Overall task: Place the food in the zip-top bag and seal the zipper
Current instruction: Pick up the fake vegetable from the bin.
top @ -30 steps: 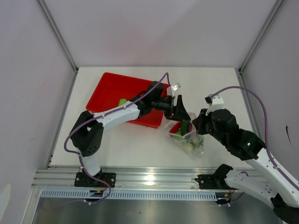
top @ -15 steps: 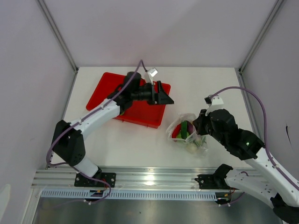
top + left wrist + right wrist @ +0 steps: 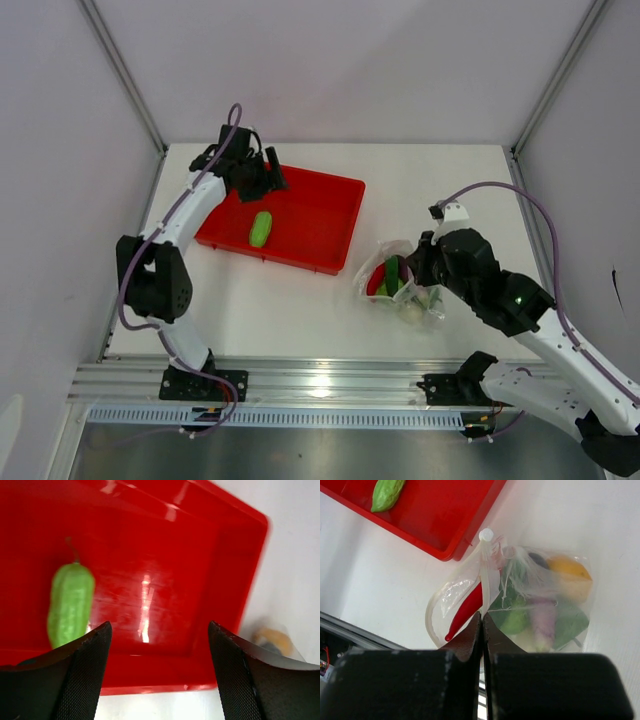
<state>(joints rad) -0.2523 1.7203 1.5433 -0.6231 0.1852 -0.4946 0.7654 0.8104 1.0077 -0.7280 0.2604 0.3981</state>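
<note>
The clear zip-top bag (image 3: pixel 404 292) lies right of the red tray (image 3: pixel 322 212), with its mouth open toward the tray. Inside it sits food: a red chili (image 3: pixel 468 609), a yellow lemon (image 3: pixel 569 569), a purple eggplant (image 3: pixel 543 614) and green pieces (image 3: pixel 573 622). My right gripper (image 3: pixel 481 615) is shut on the bag's rim, pinching the zipper strip (image 3: pixel 485 575) upright. One green vegetable (image 3: pixel 260 228) lies alone in the tray. My left gripper (image 3: pixel 262 176) hovers open and empty over the tray's far left part, and the vegetable (image 3: pixel 70 602) shows in front of its fingers (image 3: pixel 85 665).
The tray lies just below the left gripper (image 3: pixel 159 626). White table (image 3: pixel 300 310) stretches between tray and arm bases. The metal rail (image 3: pixel 330 385) runs along the near edge, and enclosure walls stand on both sides.
The left arm has swung away from the bag, back and leftward to the tray's far left part. The right gripper keeps its hold on the bag's rim.
</note>
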